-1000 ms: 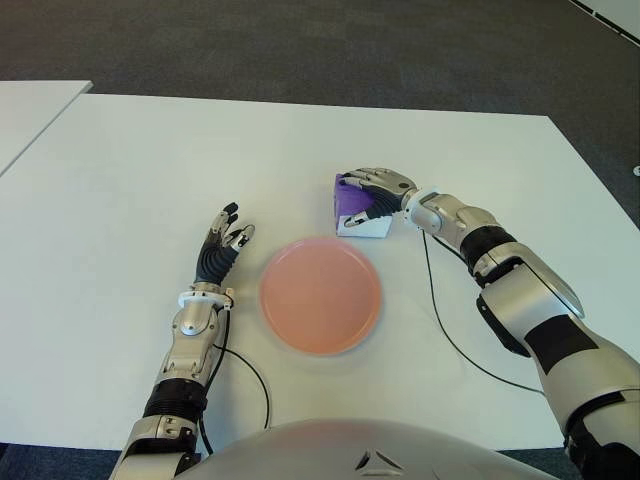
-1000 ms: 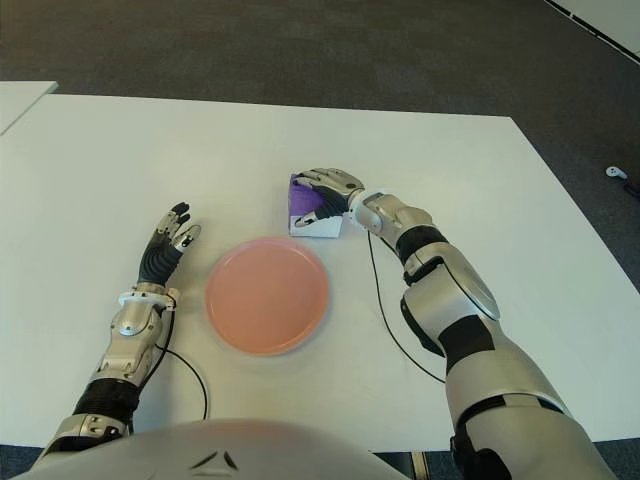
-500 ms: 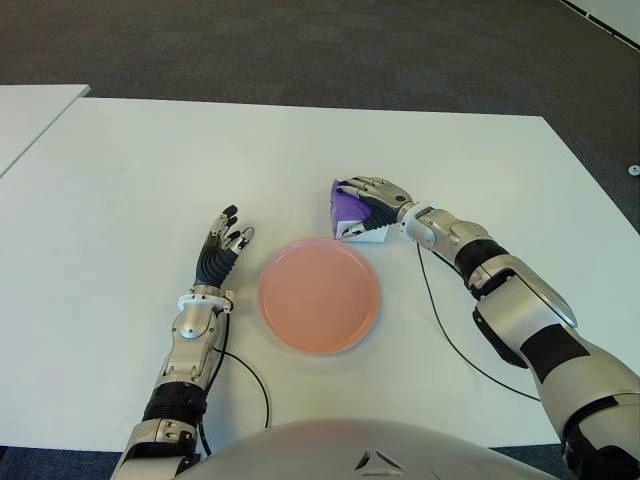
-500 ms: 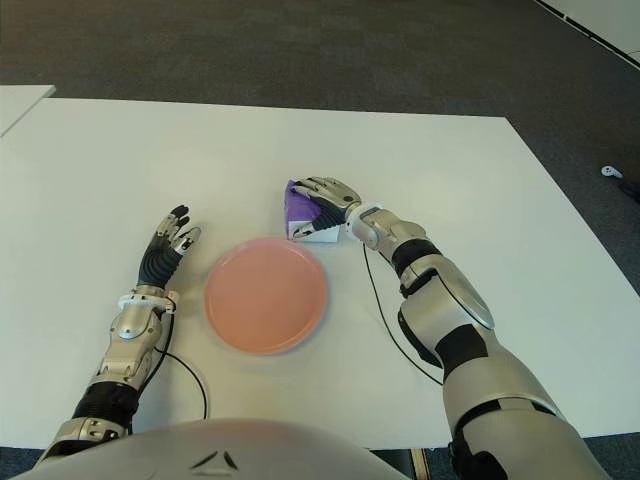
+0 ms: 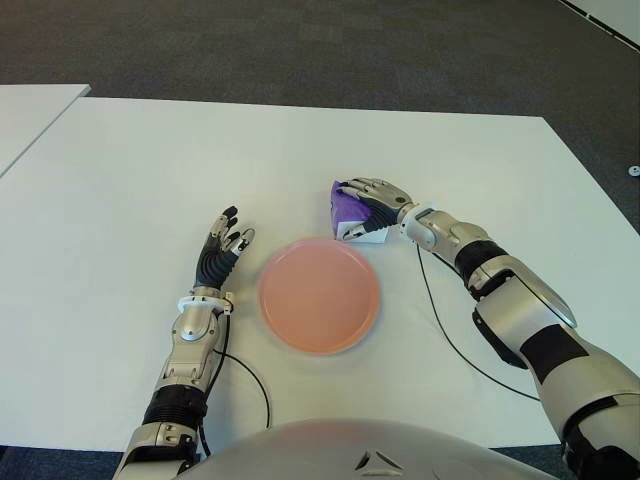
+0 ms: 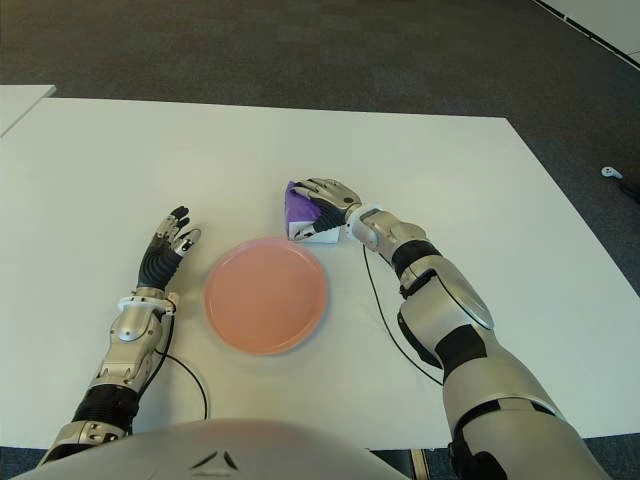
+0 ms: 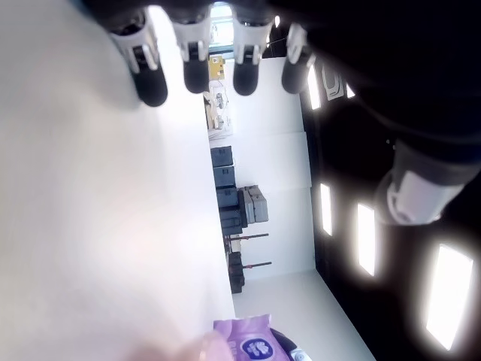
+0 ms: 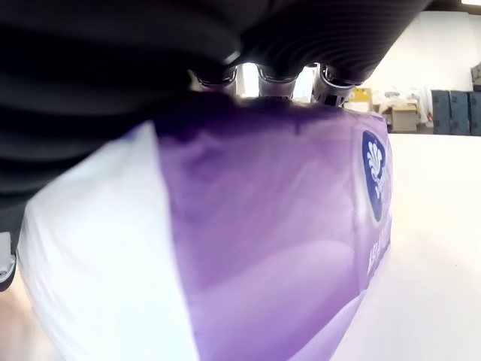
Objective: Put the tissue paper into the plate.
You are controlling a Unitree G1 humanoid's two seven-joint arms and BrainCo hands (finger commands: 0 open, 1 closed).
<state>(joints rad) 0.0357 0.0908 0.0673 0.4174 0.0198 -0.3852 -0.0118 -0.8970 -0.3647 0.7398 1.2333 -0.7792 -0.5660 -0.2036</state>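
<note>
A purple and white tissue pack [image 5: 346,211] sits on the white table just beyond the right rim of the pink plate [image 5: 320,296]. My right hand [image 5: 368,206] covers it from the right, fingers curled over its top and thumb against its near side. In the right wrist view the tissue pack [image 8: 285,226] fills the picture under the curled fingers [image 8: 274,79]. The plate holds nothing. My left hand [image 5: 222,246] shows to the left of the plate, fingers straight and holding nothing.
The white table [image 5: 150,170] stretches wide around the plate. A thin black cable [image 5: 440,320] runs along the table under my right forearm. A second white table [image 5: 30,110] stands at the far left, with dark carpet beyond.
Over the last second my right hand has come down a little on the tissue pack. The left hand has not moved.
</note>
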